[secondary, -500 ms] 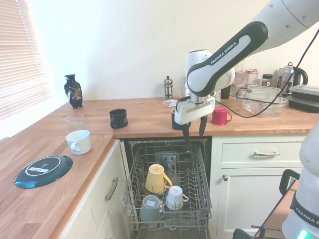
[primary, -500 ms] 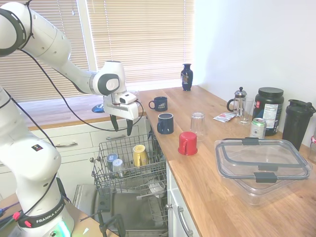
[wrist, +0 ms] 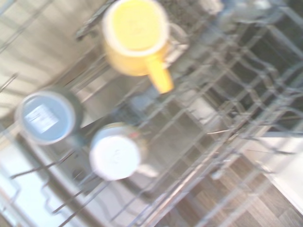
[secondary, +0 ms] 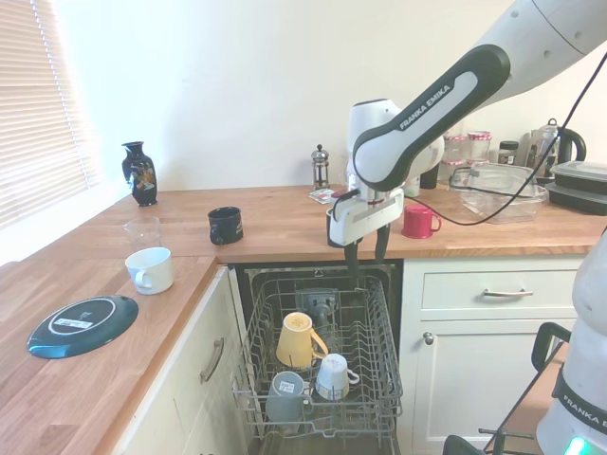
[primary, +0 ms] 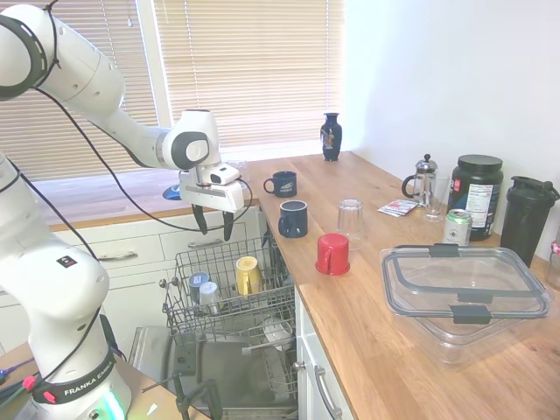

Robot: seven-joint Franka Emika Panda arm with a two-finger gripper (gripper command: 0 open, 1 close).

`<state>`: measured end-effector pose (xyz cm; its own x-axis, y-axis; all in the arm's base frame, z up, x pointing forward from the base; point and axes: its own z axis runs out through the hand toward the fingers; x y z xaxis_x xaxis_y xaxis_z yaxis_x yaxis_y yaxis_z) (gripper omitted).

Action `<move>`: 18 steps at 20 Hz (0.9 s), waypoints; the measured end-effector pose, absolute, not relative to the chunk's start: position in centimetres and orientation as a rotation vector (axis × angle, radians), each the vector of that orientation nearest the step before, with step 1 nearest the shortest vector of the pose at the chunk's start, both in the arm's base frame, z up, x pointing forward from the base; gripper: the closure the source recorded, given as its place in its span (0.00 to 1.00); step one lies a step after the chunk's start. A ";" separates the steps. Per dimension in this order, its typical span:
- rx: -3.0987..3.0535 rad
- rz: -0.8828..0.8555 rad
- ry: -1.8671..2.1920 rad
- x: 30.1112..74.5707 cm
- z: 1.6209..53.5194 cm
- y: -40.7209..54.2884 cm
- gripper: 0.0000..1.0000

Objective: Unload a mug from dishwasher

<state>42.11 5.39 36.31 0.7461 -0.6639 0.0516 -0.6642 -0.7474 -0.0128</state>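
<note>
Mug (secondary: 332,376) sits in rack well below open pincer (secondary: 365,258).

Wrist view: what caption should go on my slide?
Looking down into the dishwasher rack: yellow mug, grey cup, small white mug upside down.

Yellow mug (secondary: 298,339), white mug (secondary: 332,376), grey-blue cup (secondary: 284,392) in grey wire rack (secondary: 379,341); red mug (primary: 332,254).
</note>
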 end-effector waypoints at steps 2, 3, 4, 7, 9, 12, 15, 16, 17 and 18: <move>2.931 0.066 -1.062 41.7 34.4 8.4 0.00; 2.928 0.057 -1.045 41.5 33.3 9.5 0.00; 2.921 0.050 -1.031 41.4 32.1 10.3 0.00; 2.917 0.021 -1.014 41.6 29.1 10.7 0.00; 2.918 0.010 -0.995 41.8 27.4 10.5 0.00; 2.921 -0.006 -0.940 41.7 24.7 10.4 0.00; 2.929 -0.012 -0.876 41.6 22.5 10.6 0.00; 2.931 -0.013 -0.857 41.5 22.0 10.6 0.00; 2.932 -0.010 -0.831 41.4 21.4 10.5 0.00; 2.934 -0.008 -0.809 41.3 20.9 10.5 0.00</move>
<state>41.33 10.45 20.87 0.8591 -0.5113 0.0210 -0.5108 -0.8543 0.0959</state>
